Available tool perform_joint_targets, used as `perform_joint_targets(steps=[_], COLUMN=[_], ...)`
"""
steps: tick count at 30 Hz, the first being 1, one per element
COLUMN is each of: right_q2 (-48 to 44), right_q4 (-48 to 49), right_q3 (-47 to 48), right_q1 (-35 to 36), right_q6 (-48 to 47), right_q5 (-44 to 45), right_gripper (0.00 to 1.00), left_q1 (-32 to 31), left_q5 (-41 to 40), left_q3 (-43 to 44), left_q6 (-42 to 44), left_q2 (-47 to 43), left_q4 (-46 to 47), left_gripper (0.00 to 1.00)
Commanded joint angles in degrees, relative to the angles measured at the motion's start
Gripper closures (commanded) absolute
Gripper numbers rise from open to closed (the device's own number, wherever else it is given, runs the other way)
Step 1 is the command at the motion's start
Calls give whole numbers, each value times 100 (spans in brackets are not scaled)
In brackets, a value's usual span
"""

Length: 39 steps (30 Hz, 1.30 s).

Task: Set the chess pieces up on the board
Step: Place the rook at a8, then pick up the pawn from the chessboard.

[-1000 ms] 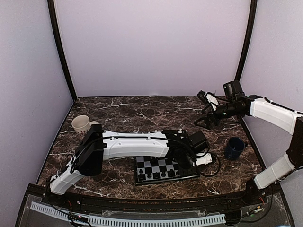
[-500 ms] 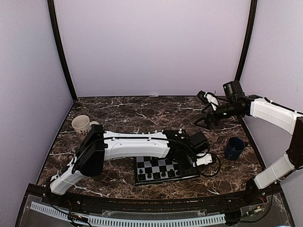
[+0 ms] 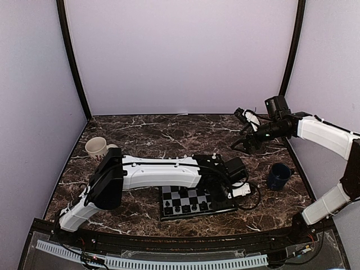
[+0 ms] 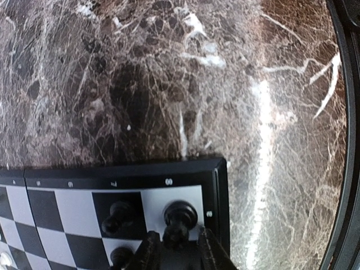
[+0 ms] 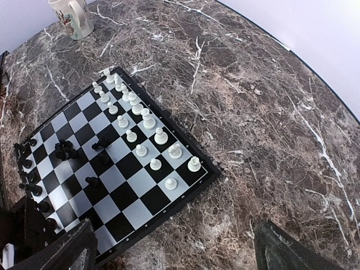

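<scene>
1. Left gripper [image 4: 179, 237] had its jaws slightly parted either side of a black piece [image 4: 179, 216] on the board [image 5: 147, 198], at a corner square
2. Right gripper [image 5: 174, 236] hung over the marble table [image 5: 270, 112], jaws spread wide, empty

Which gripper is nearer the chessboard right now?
Left. The left gripper sits over the chessboard corner, fingers either side of a black piece; the right gripper hangs well off beyond its far right.
</scene>
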Motion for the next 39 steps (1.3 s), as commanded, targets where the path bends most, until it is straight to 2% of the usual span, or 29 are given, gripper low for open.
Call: perform_joint_targets(steps=[1,6,11,15,17,20,24,31,34,39], right_q2=[-91,-34,319,203,207,444,787,1558,1854,2242], right_q4=[-100,-114,-849,-752,-750,-940,-1063,-1371,-1481,-1585], right_q3=[378,826,1332,1157,1030,984,957,1115,1280,1458], right_q1=[-37,-154,-420,-309,-70,635,1390,2205,2392,2702], right_q6=[145,619,475,135,-76,-420,-766,-1073,-1060,-1067], right_q5=[299,1176,282,-446,-494,-11,725,1411,1549,1918], right_gripper=[2,2,0,16,23,36,48,51,53,53], left_q1=[-18,-11,94,448,771,1341,1940,2962,3323,3590], left_q5=[-71,-108,-241,-55,179,469,272,476,739,1026], left_q3=[-351,-996,-1721,-2951,-3575,-4351,-5020,-5716,-5459,-5205], left_q6=[-113,-153,-385,-790,-1118,-1576,-1852,-2745,-2861,-2596], left_q2=[-946,-1711,-2538,-3357,-3769,-4271,-4682,-4929,-4730,-4438], left_q4=[-17,662,1460,2364,2786,3279,3487,4331,4363,4373], left_gripper=[73,73,73,72,71,69,67,62,62,62])
